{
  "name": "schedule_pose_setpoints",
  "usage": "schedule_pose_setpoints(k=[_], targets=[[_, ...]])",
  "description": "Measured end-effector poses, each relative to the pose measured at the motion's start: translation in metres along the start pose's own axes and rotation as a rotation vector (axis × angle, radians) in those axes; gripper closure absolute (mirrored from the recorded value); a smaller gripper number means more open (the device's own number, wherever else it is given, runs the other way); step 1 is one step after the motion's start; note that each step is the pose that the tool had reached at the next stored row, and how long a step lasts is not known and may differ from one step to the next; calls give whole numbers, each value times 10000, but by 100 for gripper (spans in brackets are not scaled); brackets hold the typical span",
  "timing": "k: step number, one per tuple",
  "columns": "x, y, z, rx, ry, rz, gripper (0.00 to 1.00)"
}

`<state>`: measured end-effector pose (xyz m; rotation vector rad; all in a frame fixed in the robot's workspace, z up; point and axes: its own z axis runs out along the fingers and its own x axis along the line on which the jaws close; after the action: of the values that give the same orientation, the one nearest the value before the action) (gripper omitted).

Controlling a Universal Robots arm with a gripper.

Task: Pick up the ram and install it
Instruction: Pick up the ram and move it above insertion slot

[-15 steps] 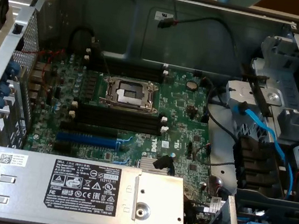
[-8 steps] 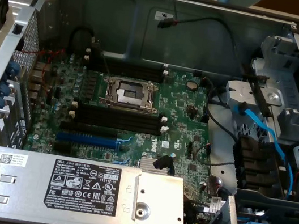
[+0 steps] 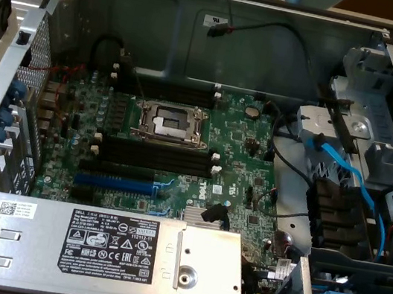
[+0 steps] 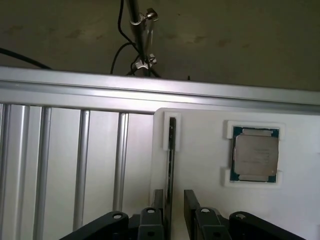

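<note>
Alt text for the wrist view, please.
The open claw sits astride the ram, a thin dark stick standing on edge in a white holder. A processor sits in another recess, beside an aluminium frame.

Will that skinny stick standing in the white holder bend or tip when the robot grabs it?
The ram probably stays stiff: it's a thin straight board standing on edge. It's likely light, being so thin. Out of the white holder it could tip, resting on a narrow edge.
</note>
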<state>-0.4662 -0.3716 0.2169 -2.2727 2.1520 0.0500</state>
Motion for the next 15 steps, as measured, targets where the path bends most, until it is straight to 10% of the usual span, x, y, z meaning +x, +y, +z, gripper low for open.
schedule_pose_setpoints(k=[7, 15], targets=[[-26, -3, 66, -204, 78, 6, 69], [-24, -3, 112, -245, 158, 9, 69]])
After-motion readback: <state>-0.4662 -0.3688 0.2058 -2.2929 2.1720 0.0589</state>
